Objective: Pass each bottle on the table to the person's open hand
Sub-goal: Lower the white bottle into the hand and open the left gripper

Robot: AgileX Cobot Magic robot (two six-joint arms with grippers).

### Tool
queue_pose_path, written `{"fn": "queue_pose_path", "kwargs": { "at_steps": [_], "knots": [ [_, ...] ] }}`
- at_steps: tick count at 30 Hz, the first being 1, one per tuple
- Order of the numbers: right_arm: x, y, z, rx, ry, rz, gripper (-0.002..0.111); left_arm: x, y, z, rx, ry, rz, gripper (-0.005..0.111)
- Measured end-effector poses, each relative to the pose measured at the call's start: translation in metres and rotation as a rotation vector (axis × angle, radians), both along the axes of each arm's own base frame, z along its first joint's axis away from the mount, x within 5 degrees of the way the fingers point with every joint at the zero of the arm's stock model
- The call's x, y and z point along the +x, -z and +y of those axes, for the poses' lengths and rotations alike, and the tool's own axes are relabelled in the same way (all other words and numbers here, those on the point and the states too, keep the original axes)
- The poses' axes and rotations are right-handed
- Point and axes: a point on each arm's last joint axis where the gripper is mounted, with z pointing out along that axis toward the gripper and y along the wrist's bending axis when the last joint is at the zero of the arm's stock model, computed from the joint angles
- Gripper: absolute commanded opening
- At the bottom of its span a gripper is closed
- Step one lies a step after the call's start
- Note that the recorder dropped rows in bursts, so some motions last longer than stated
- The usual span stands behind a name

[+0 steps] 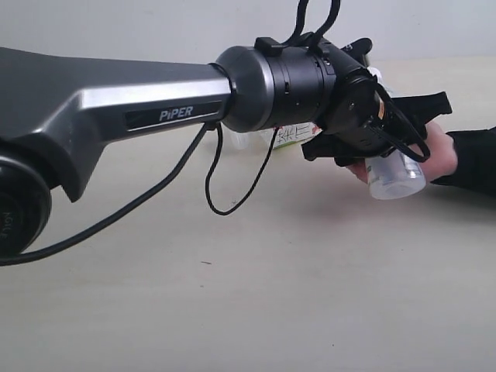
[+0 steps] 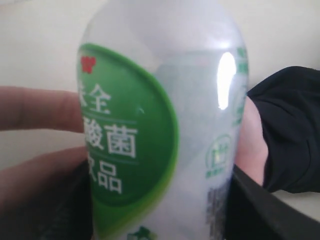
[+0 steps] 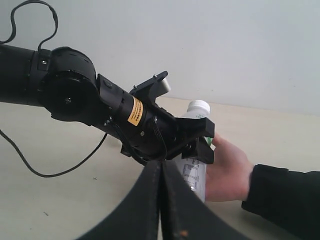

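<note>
My left gripper (image 1: 380, 136) is shut on the white bottle with the green label (image 1: 395, 177), one dark finger (image 2: 52, 210) on each side of it (image 2: 165, 125). The bottle lies tilted in the person's open hand (image 1: 442, 151), which cups it from behind, fingers (image 2: 40, 110) on one side and palm (image 2: 250, 145) on the other. The right wrist view shows that bottle (image 3: 194, 175), its white cap (image 3: 198, 106) and the hand (image 3: 227, 167) beyond my right gripper (image 3: 161, 200), which is shut with nothing in it. Another bottle with a white printed label (image 1: 294, 136) stands on the table (image 1: 271, 294), mostly hidden behind the left arm.
The left arm (image 1: 139, 108) stretches across the upper exterior view, a black cable (image 1: 225, 201) hanging from it over the table. The person's black sleeve (image 1: 477, 159) comes in from the right edge. A pale wall (image 3: 225, 45) stands behind the table.
</note>
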Motion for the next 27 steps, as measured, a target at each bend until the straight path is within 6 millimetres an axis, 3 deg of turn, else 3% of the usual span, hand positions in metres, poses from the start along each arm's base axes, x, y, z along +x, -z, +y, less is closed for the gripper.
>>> {"fn": "queue_pose_path", "kwargs": {
  "at_steps": [6, 8, 11, 13, 27],
  "knots": [
    [0.0, 0.0, 0.0, 0.0, 0.0, 0.0, 0.0, 0.0, 0.0017, -0.0005, 0.001, 0.001, 0.006, 0.002],
    [0.0, 0.0, 0.0, 0.0, 0.0, 0.0, 0.0, -0.0002, 0.0018, -0.0005, 0.001, 0.001, 0.008, 0.017],
    [0.0, 0.0, 0.0, 0.0, 0.0, 0.0, 0.0, -0.0004, 0.0021, -0.0004, 0.003, 0.002, 0.011, 0.051],
    [0.0, 0.0, 0.0, 0.0, 0.0, 0.0, 0.0, -0.0004, 0.0021, -0.0004, 0.017, 0.022, -0.002, 0.063],
    [0.0, 0.0, 0.0, 0.0, 0.0, 0.0, 0.0, -0.0004, 0.0021, -0.0004, 0.035, 0.05, -0.021, 0.067]
  ]
}}
